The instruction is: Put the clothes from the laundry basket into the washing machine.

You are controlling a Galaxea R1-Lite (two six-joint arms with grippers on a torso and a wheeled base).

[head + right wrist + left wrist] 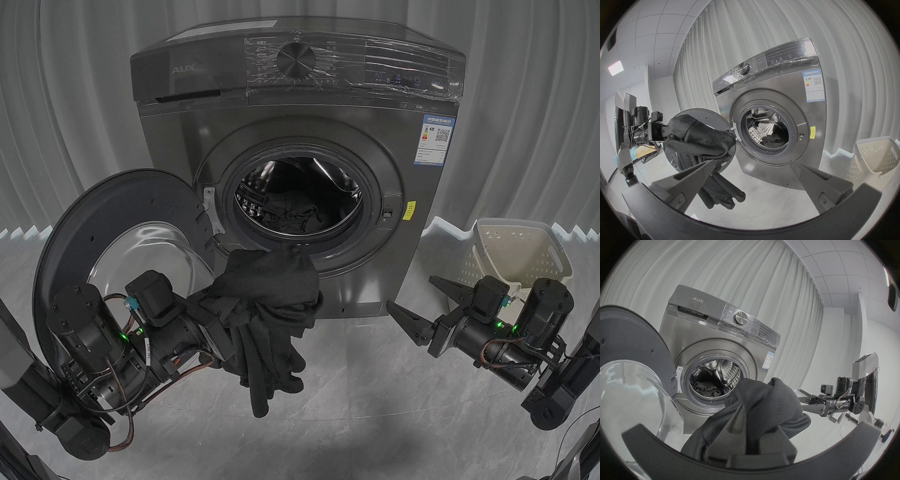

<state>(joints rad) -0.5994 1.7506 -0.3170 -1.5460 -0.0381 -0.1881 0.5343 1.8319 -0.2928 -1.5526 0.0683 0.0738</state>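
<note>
— What's around it, from where you stand?

— A pale pleated curtain [531,94] runs behind everything. In front of it stands a dark grey front-loading washing machine [294,125] with clear film over its control panel. Its round glass-centred door [106,219] is swung wide to the robot's left, just beside the left arm. The floor [375,387] is pale grey and marbled.

— And the basket?

— A white perforated plastic laundry basket [519,247] sits on the floor by the machine's right side, behind the right arm.

— Anything in the way of the opening?

— The steel drum [299,197] is open, with some dark clothes [294,212] lying low inside. The only thing in front of it is what the robot carries: a black garment [269,312], bunched on top with long limp ends dangling. It hangs in the air just below and in front of the lower rim, outside the drum and clear of the floor.

— Which arm has it?

— The left gripper [757,424]; its fingers are pinched on the cloth, which is draped over them and hides most of them. The fabric looks matte and finely knit, heaped into a rounded hump.

— The other one?

— The right gripper [409,292] hangs near the machine's lower right corner, jaws spread wide, holding nothing.

— Small things?

— A blue-and-white label [434,139] at the front's upper right, and a yellow sticker [409,210] beside the opening.
</note>
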